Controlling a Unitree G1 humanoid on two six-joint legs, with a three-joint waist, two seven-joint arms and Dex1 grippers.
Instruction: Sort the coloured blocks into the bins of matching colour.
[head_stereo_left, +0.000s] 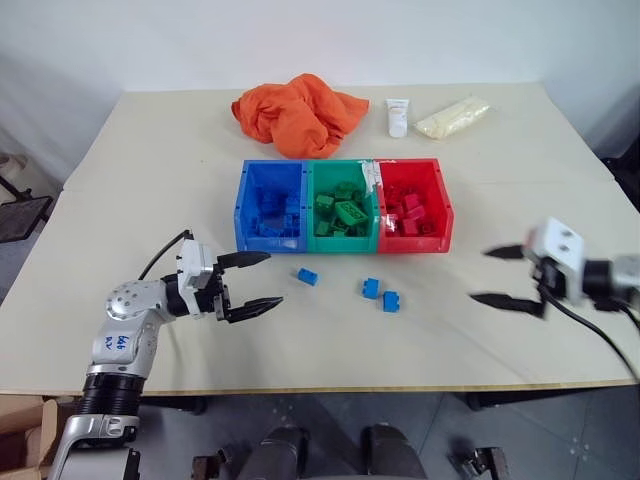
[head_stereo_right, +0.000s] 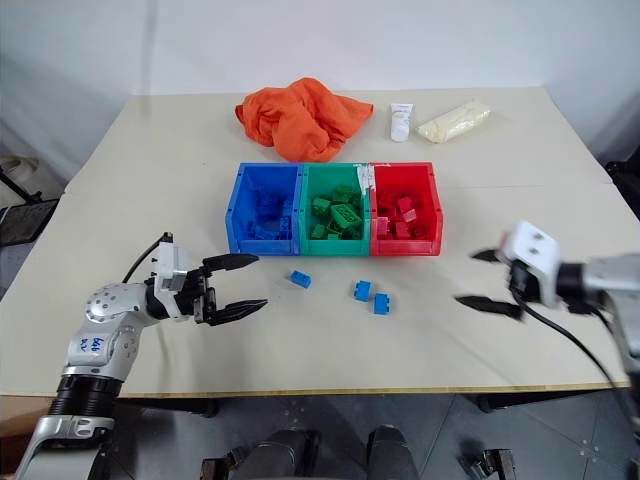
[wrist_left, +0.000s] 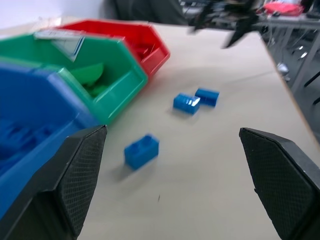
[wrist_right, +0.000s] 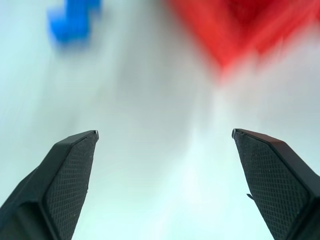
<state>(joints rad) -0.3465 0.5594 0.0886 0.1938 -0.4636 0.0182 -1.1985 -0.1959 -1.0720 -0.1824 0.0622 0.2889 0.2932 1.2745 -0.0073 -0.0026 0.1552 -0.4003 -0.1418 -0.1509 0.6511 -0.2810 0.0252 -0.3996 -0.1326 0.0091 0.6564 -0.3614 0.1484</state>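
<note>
Three joined bins stand mid-table: a blue bin (head_stereo_left: 270, 207), a green bin (head_stereo_left: 343, 210) and a red bin (head_stereo_left: 415, 207), each holding bricks of its own colour. Three loose blue blocks lie in front of them: one alone (head_stereo_left: 307, 276) and two close together (head_stereo_left: 371, 288) (head_stereo_left: 391, 301). My left gripper (head_stereo_left: 262, 280) hovers open to the left of the single block, pointing toward it, nothing between its fingers. My right gripper (head_stereo_left: 492, 276) is open and empty over the bare table at the right, below the red bin's corner.
An orange cloth (head_stereo_left: 298, 112) is bunched at the back of the table, with a white tube (head_stereo_left: 397, 117) and a pale yellow bag (head_stereo_left: 453, 117) to its right. The table's front edge (head_stereo_left: 330, 385) runs just below both grippers.
</note>
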